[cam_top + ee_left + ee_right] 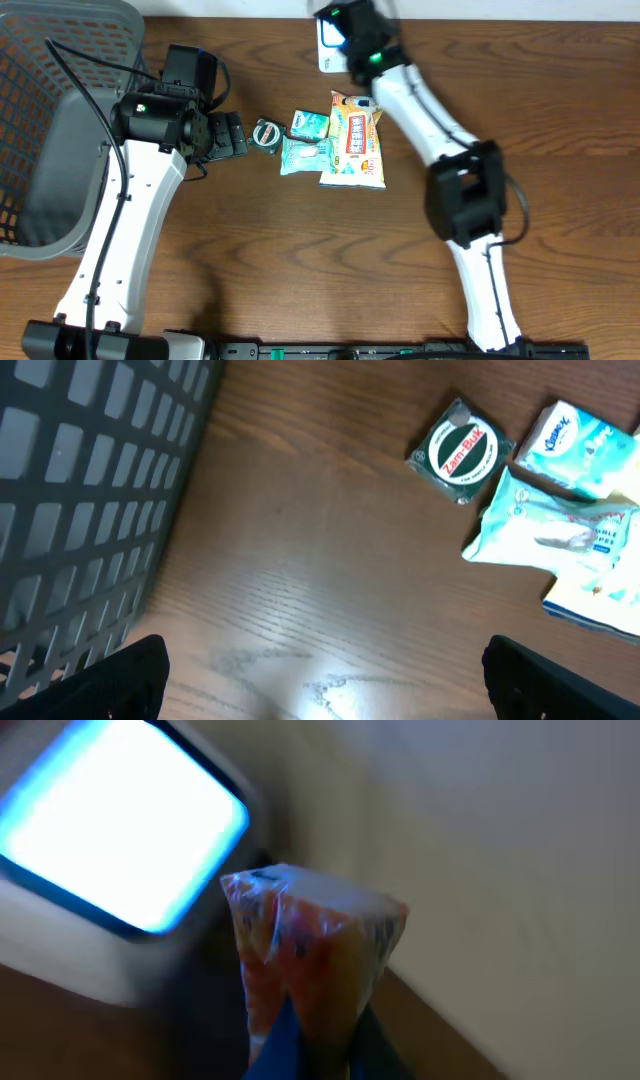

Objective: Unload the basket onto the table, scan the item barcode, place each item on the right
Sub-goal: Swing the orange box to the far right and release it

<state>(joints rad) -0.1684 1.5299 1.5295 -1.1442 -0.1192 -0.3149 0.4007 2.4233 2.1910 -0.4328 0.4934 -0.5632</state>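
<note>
Orange plastic-wrapped packet [310,950], upright in the clamped right gripper [340,30]; glowing blue-rimmed scanner window [120,830] sits upper left of it.

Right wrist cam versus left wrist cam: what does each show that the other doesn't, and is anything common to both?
Right wrist only: the lit scanner window and an orange-and-clear packet held up just beside it. Left wrist only: the grey basket wall, the Zam-Buk tin, a Kleenex pack and a pale blue wipes pack on the table. Shared: no item appears in both; perhaps a strip of brown table.
</note>
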